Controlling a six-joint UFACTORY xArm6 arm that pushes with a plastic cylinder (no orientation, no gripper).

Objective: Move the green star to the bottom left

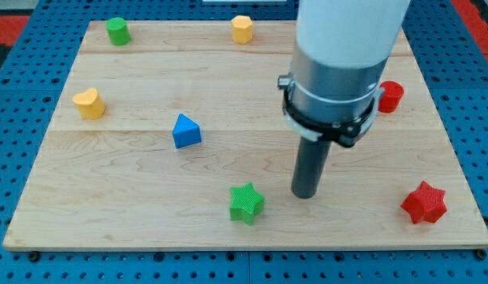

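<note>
My end effector is a plain dark rod with nothing on it that could spread apart, close together or clamp. My tip (306,195) rests on the wooden surface (251,150), in the lower middle of the board. The green star (246,203) lies just to the view's left of my tip and slightly lower, close to it with a narrow strip of bare wood between them, so I am not touching it. The star sits near the bottom edge of the board, a little left of centre, well apart from the bottom left corner.

6 other blocks are spread around. A blue triangular block (185,131) stands up and to the left of the star. A yellow heart-shaped block (89,103) lies near the left edge. A green cylinder (117,31) is in the top left corner, and a yellow block (242,28), roughly hexagonal, sits at the top edge near the middle. A red star (424,203) lies near the bottom right corner. A red block (391,96), partly hidden behind my arm, stands at the right side; I cannot make out its shape fully.
</note>
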